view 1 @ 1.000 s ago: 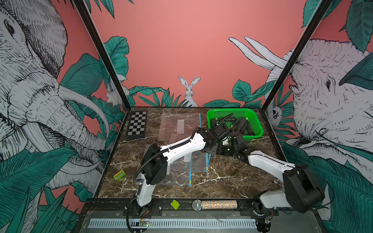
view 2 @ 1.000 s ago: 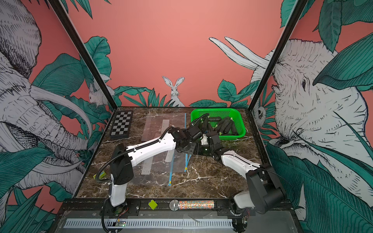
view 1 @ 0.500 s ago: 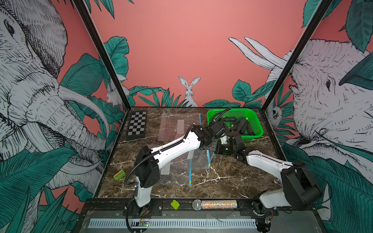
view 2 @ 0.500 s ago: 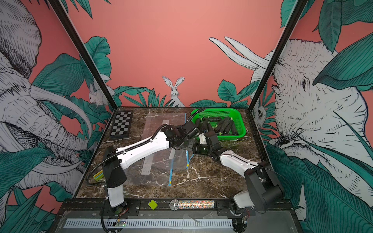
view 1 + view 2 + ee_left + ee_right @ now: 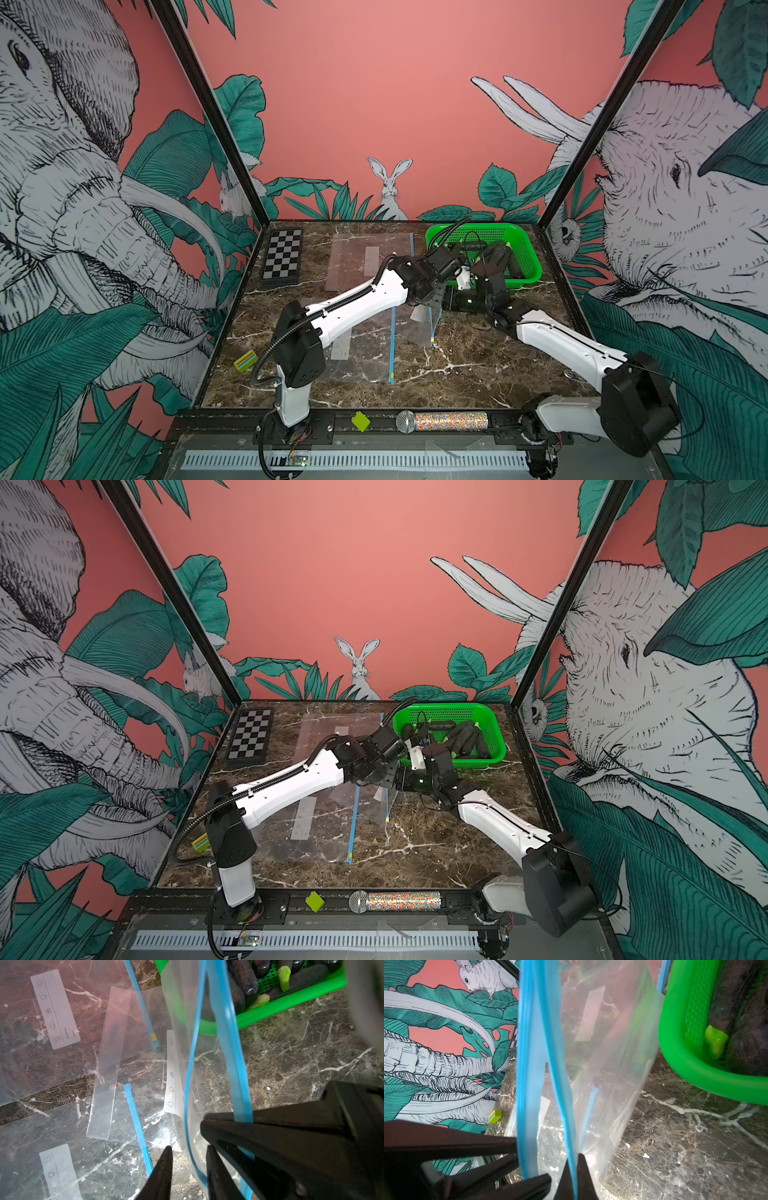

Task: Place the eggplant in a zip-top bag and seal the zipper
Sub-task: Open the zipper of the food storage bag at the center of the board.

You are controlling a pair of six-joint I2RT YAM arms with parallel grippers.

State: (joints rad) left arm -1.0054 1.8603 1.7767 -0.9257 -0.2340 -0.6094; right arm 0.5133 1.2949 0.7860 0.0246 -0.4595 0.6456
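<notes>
Eggplants lie in green basket; none bagged. Zip-top bag hangs just beside basket. Right gripper pinched on one zipper lip; left gripper jaws apart around other. Judge: hold right steady, back left off without snagging.

We read "Content:" and "Date:" on the white label of a flat bag, "Reusable & BPA free" printed down the hanging bag
</notes>
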